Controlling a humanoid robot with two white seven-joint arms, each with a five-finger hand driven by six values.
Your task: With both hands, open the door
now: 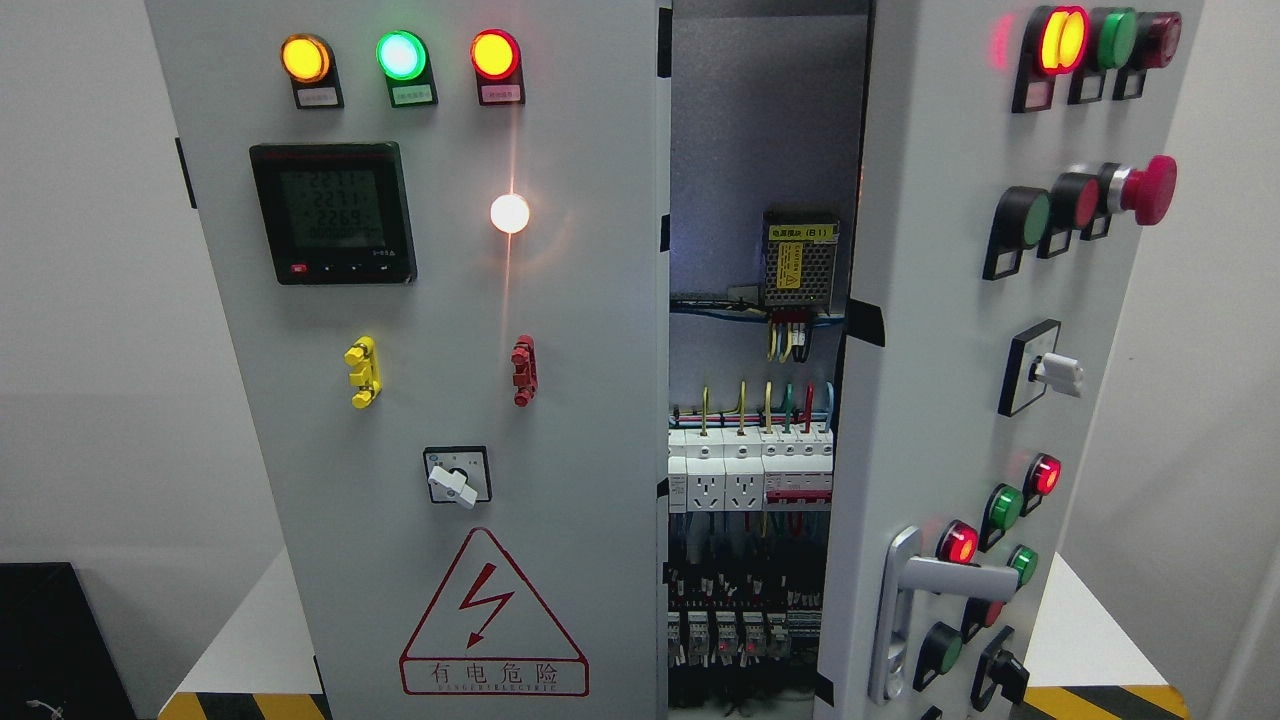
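A grey electrical cabinet fills the head view. Its right door [930, 330] stands partly open, swung toward me, with its edge facing the middle. A silver lever handle [935, 578] sits low on that door among red and green buttons. The left door [450, 400] looks shut; it carries three lit lamps, a digital meter [333, 212], a rotary switch [457, 476] and a red hazard triangle [492, 620]. Through the gap I see the cabinet's inside [755, 450] with breakers, sockets and coloured wires. Neither of my hands nor arms shows in the picture.
The cabinet stands on a white table [245, 640] with yellow-black striped tape along its front edge. A black box [55, 640] sits at the lower left. A red mushroom stop button [1150, 188] juts out from the right door. White walls stand behind.
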